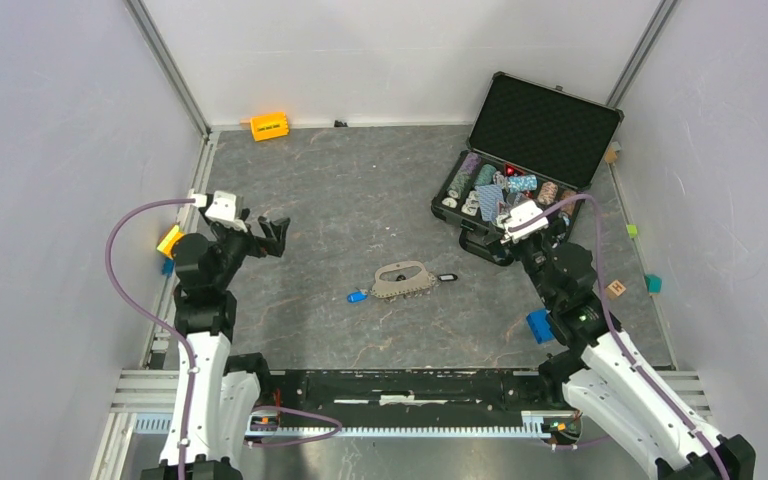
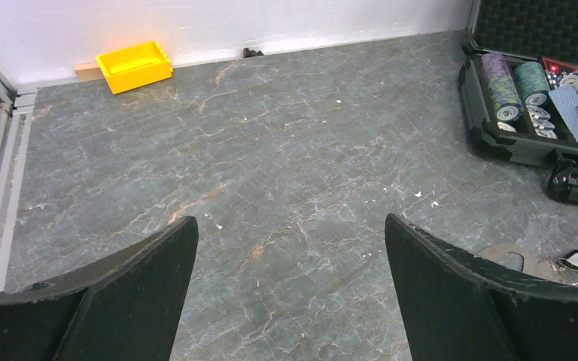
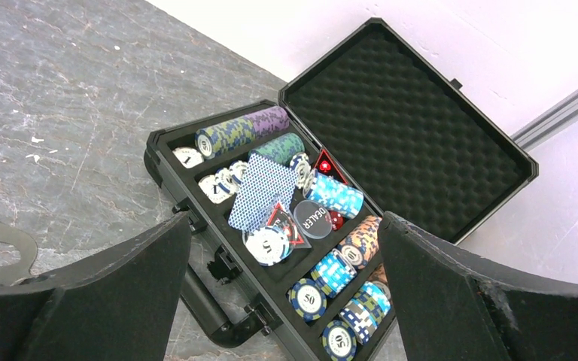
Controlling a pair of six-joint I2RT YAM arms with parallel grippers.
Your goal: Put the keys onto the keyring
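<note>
Gaping empty, left tool (image 2: 290,220) and right tool (image 3: 286,218) flank the bumpy oval keyring (image 1: 403,279)

Lab test cell, white panels (image 1: 50,150), aluminium rails (image 1: 167,65)

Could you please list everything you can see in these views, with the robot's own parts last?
keyring: one, grey-beige, centre of the table
blue key: one, blue head, just left of the keyring
black key: one, black head, just right of the keyring
case: one, black, open, back right
poker chips: many, mixed colours, inside the case
yellow bin: one, by the back wall
blue block: one, beside the right arm
teal cube: one, right edge
left gripper: one, black, open, above bare table
right gripper: one, black, open, near the case
</note>
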